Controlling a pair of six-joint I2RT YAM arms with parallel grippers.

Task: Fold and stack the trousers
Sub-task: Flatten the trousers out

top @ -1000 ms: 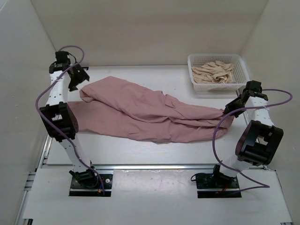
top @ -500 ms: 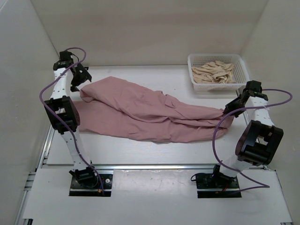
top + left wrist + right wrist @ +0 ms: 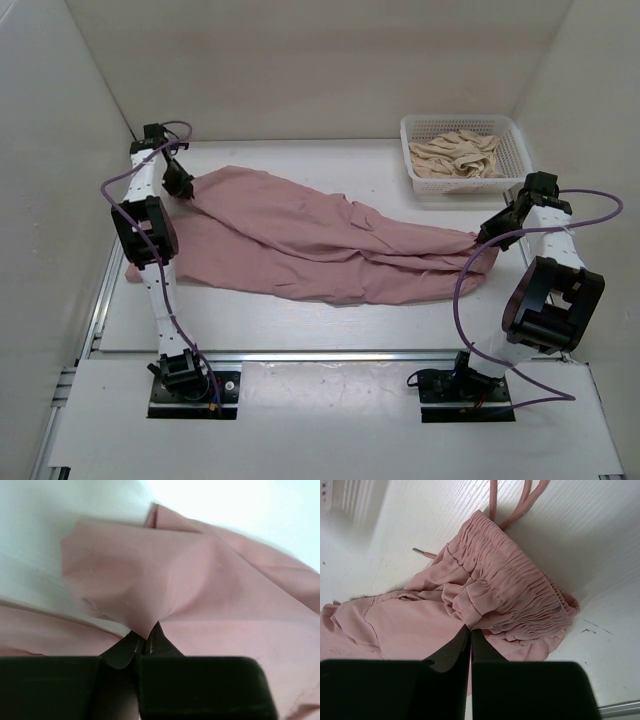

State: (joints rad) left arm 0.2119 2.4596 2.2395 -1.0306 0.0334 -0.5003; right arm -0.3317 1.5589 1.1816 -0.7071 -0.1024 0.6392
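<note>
The dusty-pink trousers lie spread across the table, legs at the left and gathered waistband at the right. My left gripper is at the far left end, shut on a pinch of the trousers' thin fabric, which peaks up between the closed fingertips. My right gripper is at the right end, shut on a fold of the trousers beside the elastic waistband; the pinch shows at its tips. The drawstring cords trail away on the white table.
A white slatted basket stands at the back right, holding crumpled beige cloth. White walls close in the table on the left, back and right. The table shows bare white in front of the trousers.
My left gripper has moved right and down from beside the cloth onto the trousers' far-left end and closed on the fabric. The right arm has stayed still.
</note>
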